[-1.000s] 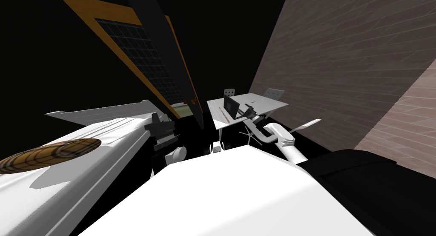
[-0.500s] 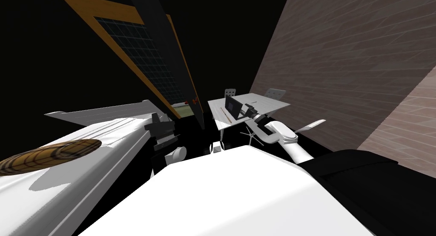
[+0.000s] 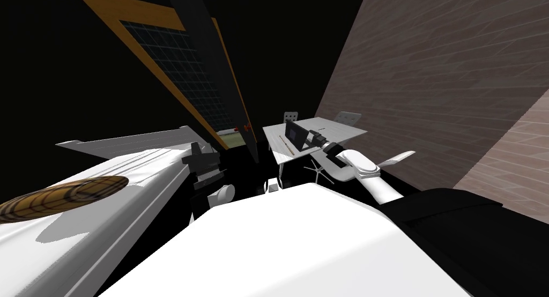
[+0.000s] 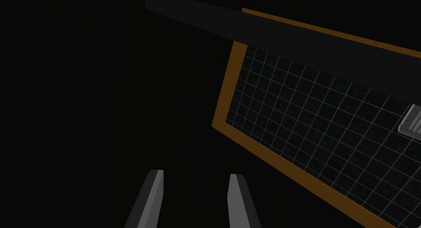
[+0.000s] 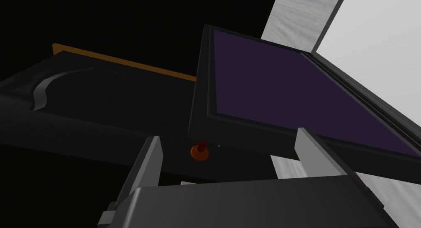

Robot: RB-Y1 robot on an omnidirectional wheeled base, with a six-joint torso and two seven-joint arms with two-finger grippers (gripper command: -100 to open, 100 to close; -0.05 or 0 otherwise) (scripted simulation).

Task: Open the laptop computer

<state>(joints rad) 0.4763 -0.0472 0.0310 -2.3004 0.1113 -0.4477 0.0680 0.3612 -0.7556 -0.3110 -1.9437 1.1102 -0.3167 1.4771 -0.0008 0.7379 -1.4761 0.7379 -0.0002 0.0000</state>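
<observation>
Thin black laptop computer [image 3: 294,133] on flat white rectangular desk [image 3: 340,128], in desk's left half, nearer left edge than right. Lid raised steeply, dark purple screen [image 5: 287,94] bared toward R gripper [image 5: 228,133], base running off as a dark strip over white desk top. R gripper: dark box w/ two light grey blade fingers [image 5: 150,164], right at the lid, fingers spread wide, lid's dark frame edge crossing the gap btwn them; contact w/ lid not readable. White R forearm [image 3: 356,168] reaching in over desk's near edge to the laptop. Thin brown stick [image 3: 286,143] flat on desk along left edge, just beside laptop. Past desk's left edge, dark door panel [image 5: 102,98] w/ orange-brown trim and small orange-red knob [image 5: 199,150], knob seen btwn R fingers. Two light grey perforated chair backs past desk's far edges, one nr left far corner [image 3: 290,116], other toward the right [image 3: 347,117]. White star-shaped chair foot [image 3: 317,170] below near edge. Grey-brown brick wall [image 3: 439,84] along desk's right side. L gripper [image 4: 196,173] well apart from desk, low on left side beside long white bed-like surface [image 3: 134,170] carrying brown striped roll [image 3: 64,194]; its fingers parted by a narrower gap, nothing btwn.
</observation>
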